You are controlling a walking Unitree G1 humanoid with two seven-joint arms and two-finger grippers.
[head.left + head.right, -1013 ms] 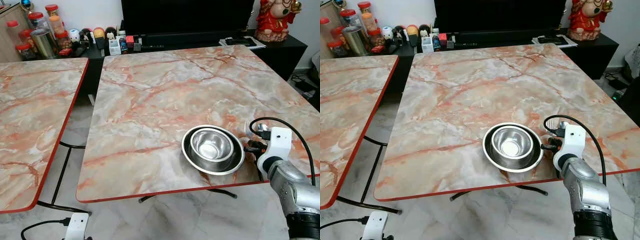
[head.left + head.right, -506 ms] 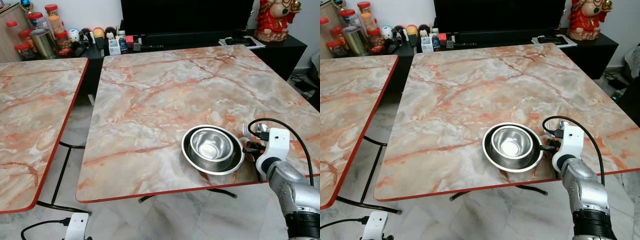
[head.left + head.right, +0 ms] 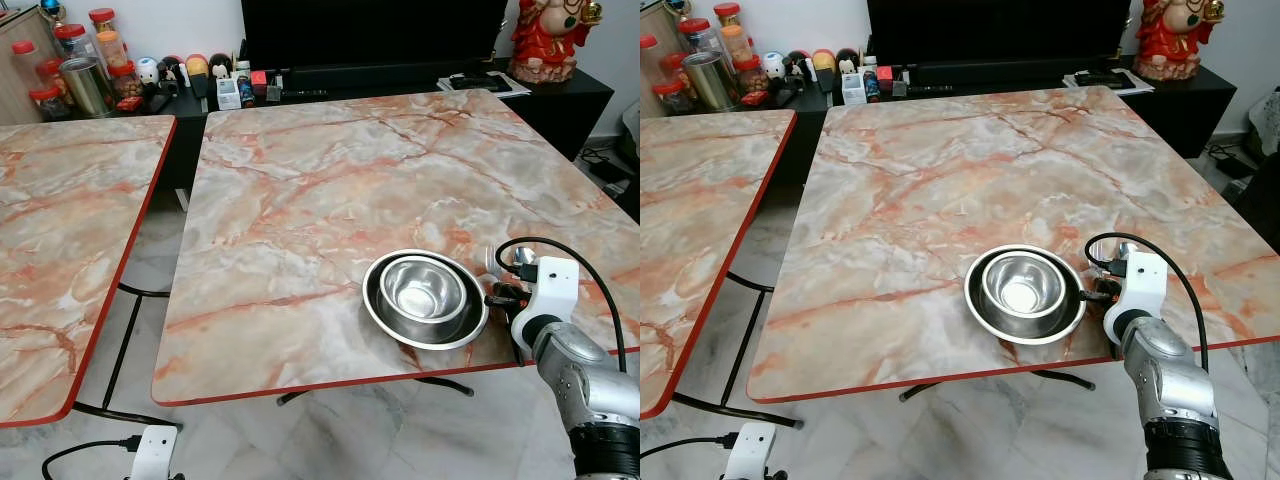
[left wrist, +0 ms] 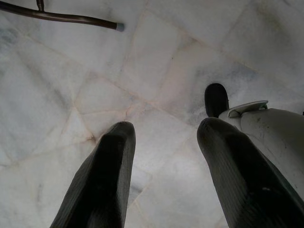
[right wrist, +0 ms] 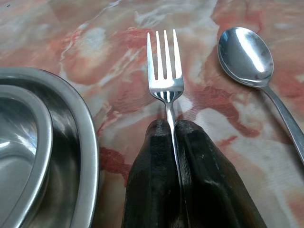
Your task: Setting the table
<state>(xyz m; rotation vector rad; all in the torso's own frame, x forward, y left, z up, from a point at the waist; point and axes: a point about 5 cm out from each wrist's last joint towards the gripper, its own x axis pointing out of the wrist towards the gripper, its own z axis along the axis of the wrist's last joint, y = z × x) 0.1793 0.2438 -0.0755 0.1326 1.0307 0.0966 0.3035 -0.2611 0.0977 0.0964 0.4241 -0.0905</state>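
— So, what fills your head views?

— Biggest is the marble table [image 3: 330, 190], across the centre of the frame, with a second marble table [image 3: 60, 240] at the left edge. On the centre table, lower right of the frame, sits a steel plate [image 3: 378, 310] with a steel bowl [image 3: 425, 291] nested inside it.

— And your right arm?

— It reaches in from the lower right corner. My right gripper [image 5: 173, 130] has its 2 fingers pressed together on the handle of a fork [image 5: 165, 71], tines pointing away, just beside the plate's rim. A spoon [image 5: 245, 52] lies on the marble beside the fork, apart from it.

— The left one?

— My left gripper [image 4: 164, 137] hangs over the pale floor tiles [image 4: 71, 85], its 2 fingers spread apart, holding nothing.
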